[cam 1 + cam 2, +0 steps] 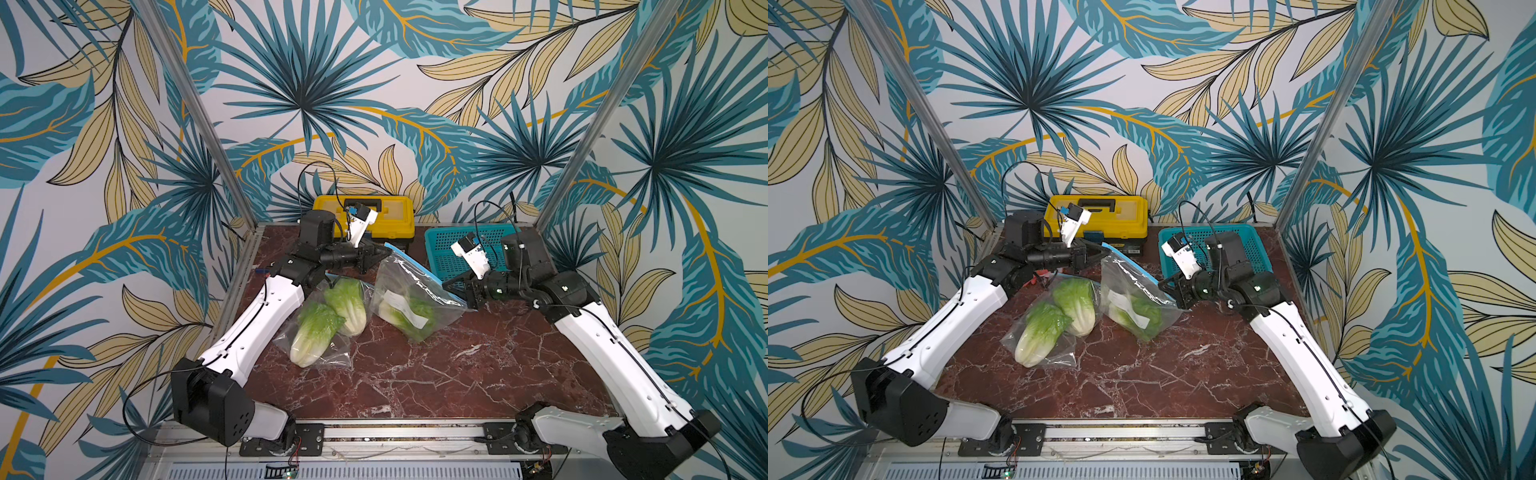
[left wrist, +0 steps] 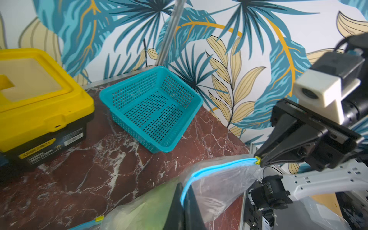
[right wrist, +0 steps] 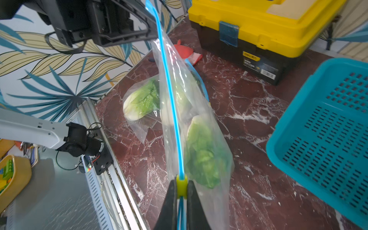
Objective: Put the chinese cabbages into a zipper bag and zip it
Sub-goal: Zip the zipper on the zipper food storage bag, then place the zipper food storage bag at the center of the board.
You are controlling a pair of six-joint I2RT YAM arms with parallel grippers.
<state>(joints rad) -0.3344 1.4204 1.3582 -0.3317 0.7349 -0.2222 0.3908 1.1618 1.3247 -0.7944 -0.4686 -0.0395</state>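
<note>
Floppy, slick zipper bag (image 1: 409, 286), so grab the stiff zip (image 3: 171, 99): left gripper (image 1: 385, 250) pinches its end, right gripper (image 1: 446, 285) clamps the slider (image 3: 181, 186).

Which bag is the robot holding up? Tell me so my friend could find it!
Look at the back of the red marble table, near the teal basket. A clear zipper bag hangs there, stretched by its blue zip strip between the left gripper and right gripper. Unlike the other bag lying flat with two cabbages, it holds one cabbage and shows a white label.
</note>
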